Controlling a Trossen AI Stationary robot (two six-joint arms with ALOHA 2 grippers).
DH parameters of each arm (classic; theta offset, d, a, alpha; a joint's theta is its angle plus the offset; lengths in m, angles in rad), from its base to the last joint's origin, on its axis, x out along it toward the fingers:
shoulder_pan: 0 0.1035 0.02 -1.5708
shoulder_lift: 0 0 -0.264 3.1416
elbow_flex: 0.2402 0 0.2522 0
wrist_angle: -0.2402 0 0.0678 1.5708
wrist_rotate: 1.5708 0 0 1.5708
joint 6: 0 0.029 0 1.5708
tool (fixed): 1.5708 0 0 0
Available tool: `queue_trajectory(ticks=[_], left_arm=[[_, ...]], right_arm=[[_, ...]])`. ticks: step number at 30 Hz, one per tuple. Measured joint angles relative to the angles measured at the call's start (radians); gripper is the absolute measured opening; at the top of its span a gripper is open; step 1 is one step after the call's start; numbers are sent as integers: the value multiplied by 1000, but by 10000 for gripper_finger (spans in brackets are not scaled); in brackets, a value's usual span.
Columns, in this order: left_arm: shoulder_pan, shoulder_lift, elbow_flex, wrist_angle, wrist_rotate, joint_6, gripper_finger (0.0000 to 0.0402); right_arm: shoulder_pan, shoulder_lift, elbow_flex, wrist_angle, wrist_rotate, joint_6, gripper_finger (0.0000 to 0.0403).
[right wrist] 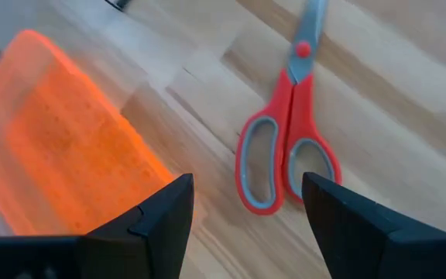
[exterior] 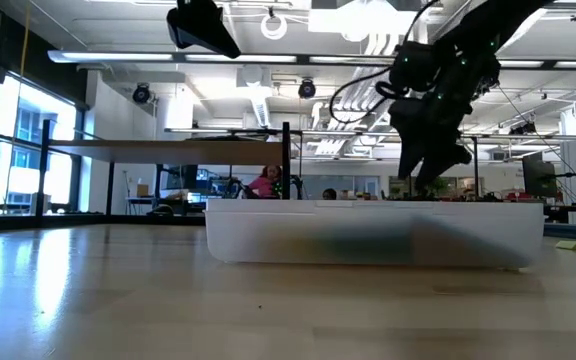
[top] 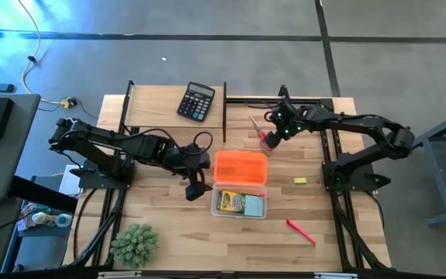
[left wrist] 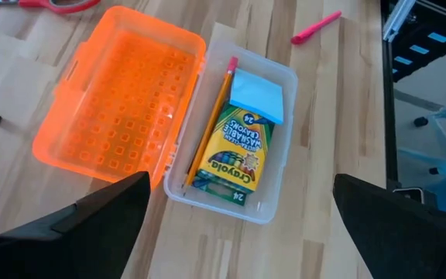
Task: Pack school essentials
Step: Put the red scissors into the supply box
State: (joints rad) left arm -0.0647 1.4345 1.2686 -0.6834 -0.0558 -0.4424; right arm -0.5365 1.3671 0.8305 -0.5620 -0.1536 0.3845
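Note:
An open case lies mid-table, its orange lid (top: 240, 167) flat beside the clear base (top: 238, 204). In the base lie the crayon pack (left wrist: 235, 155), the light-blue note pad (left wrist: 256, 93) and the pencil (left wrist: 211, 116). The red-handled scissors (right wrist: 289, 147) lie flat on the table beyond the lid. My right gripper (right wrist: 246, 225) hangs open just above their handle loops, touching nothing. My left gripper (left wrist: 238, 232) hovers open above the table, left of the case. The yellow eraser (top: 300, 180) and the red pen (top: 300, 230) lie on the table right of the case.
A black calculator (top: 197, 101) sits on a raised wooden shelf (top: 161, 116) at the back left. A green spiky plant (top: 135, 244) stands at the near left corner. Bare wood lies between the case and the near edge.

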Motion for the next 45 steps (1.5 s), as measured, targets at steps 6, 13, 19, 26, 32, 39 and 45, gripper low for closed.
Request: queue_trajectory(ticks=[6,13,19,26,32,39,45], left_arm=[[0,0,0,0,-12,0,395],[0,0,0,0,-14,0,395],[0,0,0,0,-19,0,395],[0,0,0,0,-19,-3,395],[0,0,0,0,-19,-3,395],[0,0,0,0,-19,-3,395],[0,0,0,0,-19,-3,395]], right_arm=[[0,55,-25,32,2,19,223],[0,115,-28,86,4,19,201],[0,152,-28,87,26,20,200],[1,210,-28,95,28,36,200],[1,237,-28,100,40,46,200],[0,255,-26,121,28,63,193],[0,240,-28,94,22,62,182]])
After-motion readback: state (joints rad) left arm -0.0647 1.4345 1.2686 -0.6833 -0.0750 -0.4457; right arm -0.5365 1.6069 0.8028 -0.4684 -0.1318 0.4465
